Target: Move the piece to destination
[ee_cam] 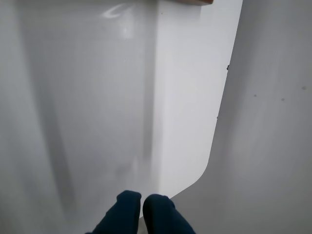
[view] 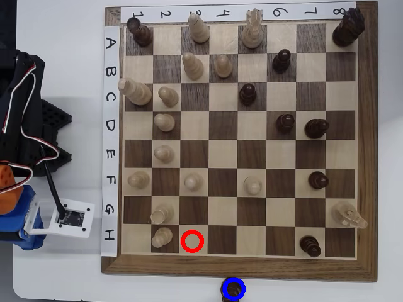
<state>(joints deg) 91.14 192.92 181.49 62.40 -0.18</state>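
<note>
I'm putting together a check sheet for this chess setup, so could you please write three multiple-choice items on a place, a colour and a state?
1. Where is the blue ring?
A. On square H3
B. Off the board, past its lower edge
C. Beside the row letters

2. What colour is the ring in row H?
A. Red
B. Green
C. Yellow

3. How is the gripper in the wrist view?
A. Wide open
B. Shut on a pawn
C. Shut, holding nothing

Answers:
1 B: in the overhead view the blue ring lies below the chessboard frame, around a dark piece.
2 A: the red ring marks an empty square.
3 C: the gripper fingertips meet over bare white surface.
</note>
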